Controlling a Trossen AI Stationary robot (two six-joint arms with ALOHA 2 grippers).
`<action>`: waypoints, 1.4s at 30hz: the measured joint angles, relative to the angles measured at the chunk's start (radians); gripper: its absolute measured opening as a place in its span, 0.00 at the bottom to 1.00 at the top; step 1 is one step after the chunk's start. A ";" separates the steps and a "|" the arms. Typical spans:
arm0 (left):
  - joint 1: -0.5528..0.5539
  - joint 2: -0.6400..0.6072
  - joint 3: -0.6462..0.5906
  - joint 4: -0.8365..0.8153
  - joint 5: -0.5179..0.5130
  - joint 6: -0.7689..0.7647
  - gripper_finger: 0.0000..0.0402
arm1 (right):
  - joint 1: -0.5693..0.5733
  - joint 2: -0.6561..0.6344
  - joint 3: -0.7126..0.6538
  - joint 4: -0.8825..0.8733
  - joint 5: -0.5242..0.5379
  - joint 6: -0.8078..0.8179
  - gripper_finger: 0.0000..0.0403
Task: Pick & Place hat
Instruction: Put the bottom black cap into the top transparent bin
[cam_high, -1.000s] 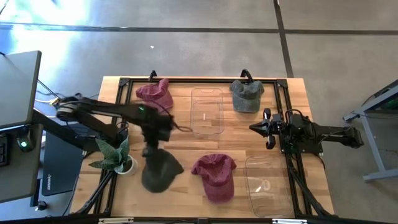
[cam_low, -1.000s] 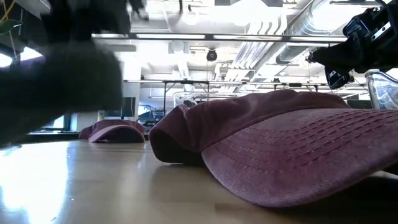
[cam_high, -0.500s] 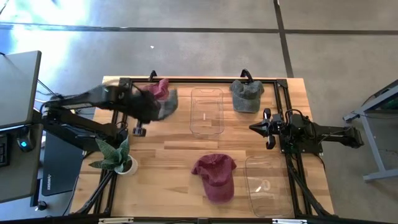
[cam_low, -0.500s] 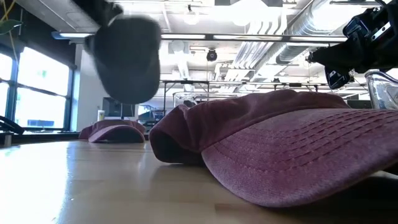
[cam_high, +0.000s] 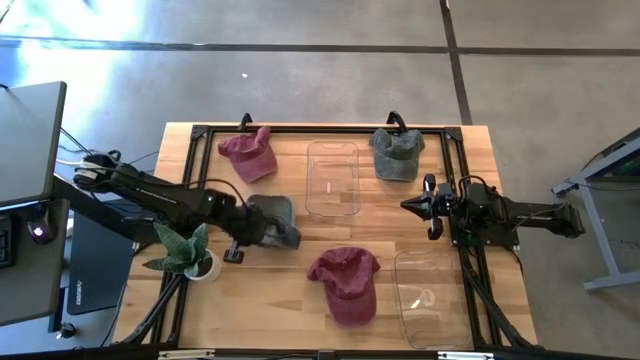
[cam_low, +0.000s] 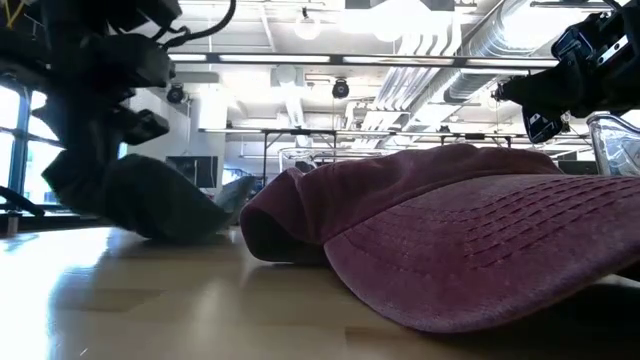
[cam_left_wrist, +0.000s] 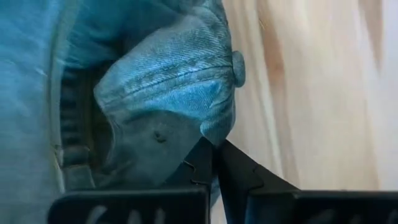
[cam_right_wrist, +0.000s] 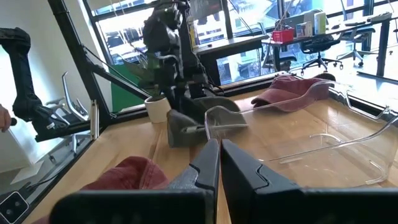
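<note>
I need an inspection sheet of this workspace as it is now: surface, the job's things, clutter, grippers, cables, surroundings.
Surface: wooden table with a black frame.
Job's things: dark grey hat held by the left gripper, touching the table; maroon hat near the front edge; second maroon hat at the back left; grey hat at the back right; two clear bins, one central, one front right.
Clutter: potted plant at the left edge.
Grippers: left gripper shut on the dark grey hat; right gripper waits at the right side, jaws shut, empty.
Cables: some beside the left arm's base.
Surroundings: concrete floor; office room behind.
</note>
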 joint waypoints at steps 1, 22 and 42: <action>-0.008 0.003 -0.001 -0.010 0.019 -0.003 0.04 | 0.000 0.003 0.000 0.000 0.000 0.000 0.03; -0.372 0.124 0.055 0.264 -0.218 -0.060 0.48 | 0.000 0.018 0.000 0.001 0.000 0.000 0.03; -0.404 0.417 0.244 0.039 -0.428 -0.548 0.48 | 0.000 0.017 0.000 0.002 0.000 0.000 0.03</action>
